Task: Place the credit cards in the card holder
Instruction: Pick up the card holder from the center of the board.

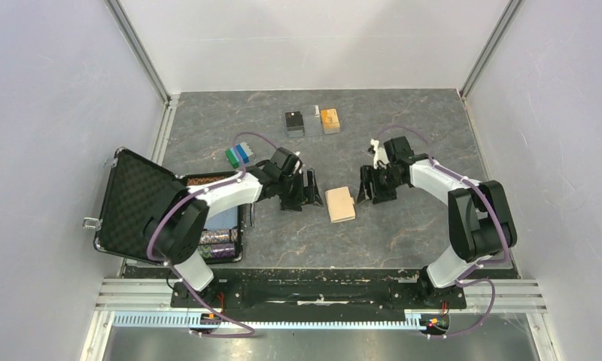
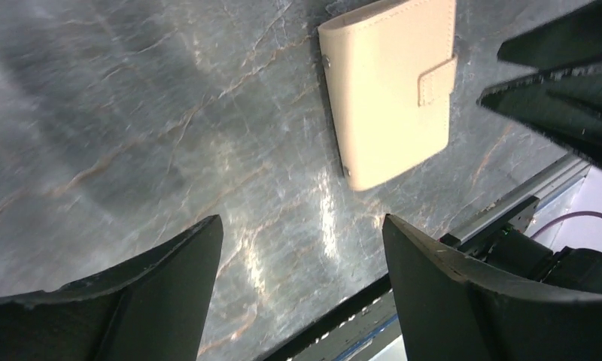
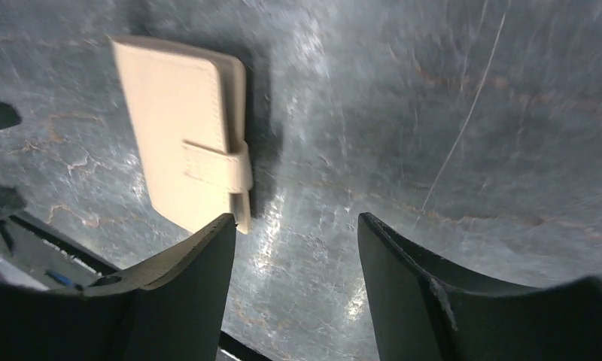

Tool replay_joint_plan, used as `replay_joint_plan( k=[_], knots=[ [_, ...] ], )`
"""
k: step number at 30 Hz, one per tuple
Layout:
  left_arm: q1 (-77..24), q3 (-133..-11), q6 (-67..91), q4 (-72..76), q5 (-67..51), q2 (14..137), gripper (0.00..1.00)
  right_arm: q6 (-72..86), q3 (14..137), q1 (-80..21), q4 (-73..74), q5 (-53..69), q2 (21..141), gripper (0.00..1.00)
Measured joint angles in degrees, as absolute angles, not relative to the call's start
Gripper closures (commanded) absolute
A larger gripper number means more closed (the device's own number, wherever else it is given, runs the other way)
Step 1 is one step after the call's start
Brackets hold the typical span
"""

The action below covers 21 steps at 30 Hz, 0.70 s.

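Tan card holder beside left tool.

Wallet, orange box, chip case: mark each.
wallet [image 1: 340, 204], top view, middle of its closed face
orange box [image 1: 329, 120], top view, middle of its lid
chip case [image 1: 135, 204], top view, foam of its open lid
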<state>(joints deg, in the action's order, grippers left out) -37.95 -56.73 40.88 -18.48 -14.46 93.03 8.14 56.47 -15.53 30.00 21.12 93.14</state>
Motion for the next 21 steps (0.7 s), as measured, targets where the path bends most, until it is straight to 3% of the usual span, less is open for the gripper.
replay_joint_plan(
  k=[5,11,14,18,21],
  knots=[
    [-38.0,-57.3,43.4,-13.6,-18.7,101.1,0.3,10.4,49.2,-13.1,27.2,29.2,93.4,0.46],
    [-38.2,-61.7,45.9,-9.2,-23.3,107.9,0.56,16.4,43.9,-13.3,16.6,40.4,94.8,0.55],
    [-38.4,-62.2,47.0,-7.3,-25.1,109.8,0.68,19.5,42.8,-13.3,11.5,43.7,96.3,0.72],
    [-38.7,-62.4,47.5,-6.2,-26.8,111.1,0.72,23.1,42.2,-13.3,6.2,45.7,97.5,0.98],
    [-38.6,-62.4,47.5,-6.2,-26.9,111.2,0.67,25.0,42.1,-13.1,4.3,46.7,97.6,1.0]
  ],
)
